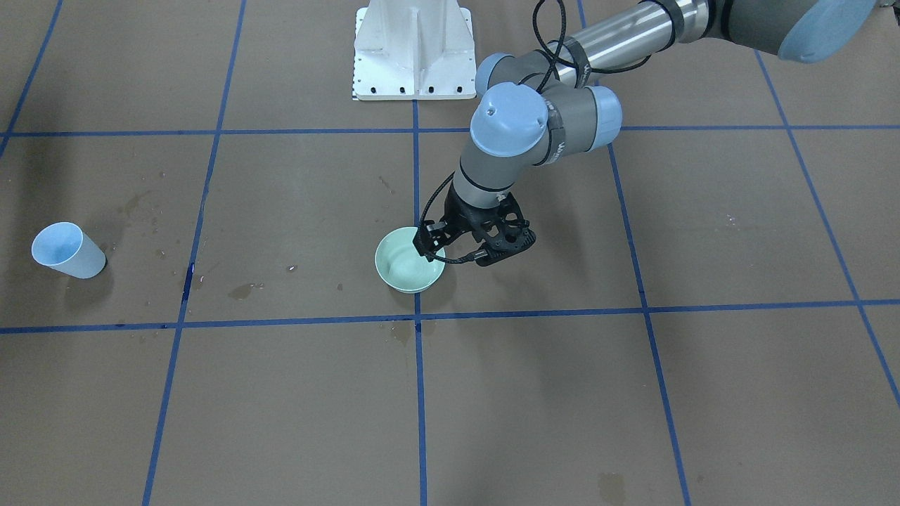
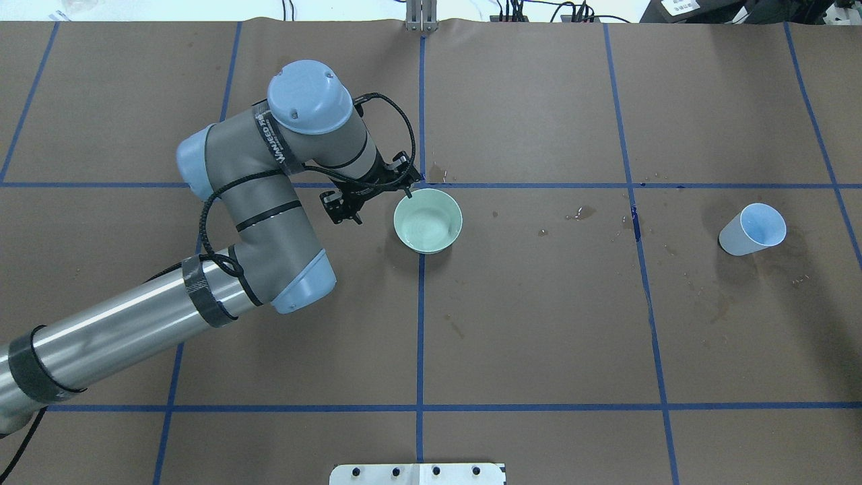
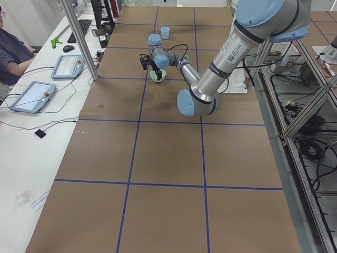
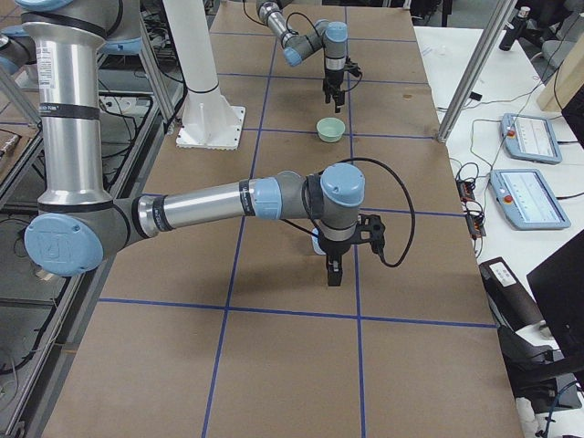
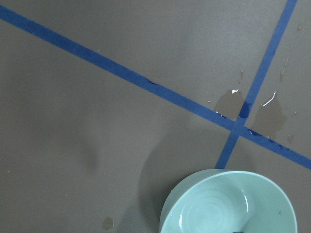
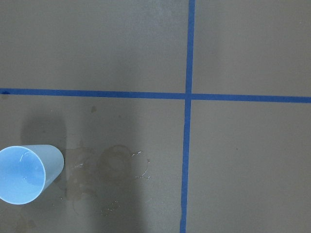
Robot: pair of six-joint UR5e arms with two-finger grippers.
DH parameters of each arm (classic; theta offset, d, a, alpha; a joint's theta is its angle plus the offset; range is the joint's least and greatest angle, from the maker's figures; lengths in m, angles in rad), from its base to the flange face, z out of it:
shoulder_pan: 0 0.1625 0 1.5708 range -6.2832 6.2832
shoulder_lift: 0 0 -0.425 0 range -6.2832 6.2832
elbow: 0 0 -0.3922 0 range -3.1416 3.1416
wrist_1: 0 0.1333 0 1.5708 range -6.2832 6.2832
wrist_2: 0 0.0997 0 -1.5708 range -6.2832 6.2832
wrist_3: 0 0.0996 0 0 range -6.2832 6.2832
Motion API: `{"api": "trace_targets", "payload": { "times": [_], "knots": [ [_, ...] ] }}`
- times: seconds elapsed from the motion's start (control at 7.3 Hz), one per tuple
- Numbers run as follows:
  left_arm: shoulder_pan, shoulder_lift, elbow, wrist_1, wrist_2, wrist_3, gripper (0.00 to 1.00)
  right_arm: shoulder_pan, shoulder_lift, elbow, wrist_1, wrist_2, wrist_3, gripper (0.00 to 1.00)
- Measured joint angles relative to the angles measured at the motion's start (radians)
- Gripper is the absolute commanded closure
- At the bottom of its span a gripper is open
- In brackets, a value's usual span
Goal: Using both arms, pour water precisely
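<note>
A mint-green bowl (image 2: 427,220) stands at the table's middle and holds water (image 5: 214,213), seen as faint rings and sheen. My left gripper (image 2: 406,190) hangs at the bowl's rim on the side nearest the left arm (image 2: 269,202). It looks open and just above the rim, with one fingertip (image 1: 426,251) over the bowl's inside. A pale blue cup (image 2: 753,230) stands far to the right, apart from both arms. My right gripper (image 4: 333,274) shows only in the exterior right view, pointing down above the table; it is open. The cup (image 6: 24,174) sits at the lower left of the right wrist view.
Dark wet stains (image 2: 582,213) mark the brown paper between bowl and cup and around the cup. Blue tape lines (image 2: 421,323) divide the table into squares. The white pedestal (image 1: 413,49) stands at the robot's side. A person (image 3: 13,52) sits at a side bench with tablets.
</note>
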Motion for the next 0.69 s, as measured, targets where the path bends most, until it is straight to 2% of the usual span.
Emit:
{"api": "trace_targets", "payload": {
  "times": [0.41, 0.55, 0.69],
  "knots": [
    [-0.027, 0.097, -0.169, 0.104, -0.001, 0.062, 0.00, -0.042, 0.018, 0.158, -0.029, -0.074, 0.062, 0.00],
    [-0.029, 0.112, -0.191, 0.116, 0.000, 0.068, 0.00, -0.092, -0.001, 0.223, -0.021, -0.125, 0.184, 0.00],
    [-0.029, 0.118, -0.200, 0.120, 0.001, 0.069, 0.00, -0.170, -0.058, 0.295, 0.038, -0.202, 0.345, 0.01]
  ]
}}
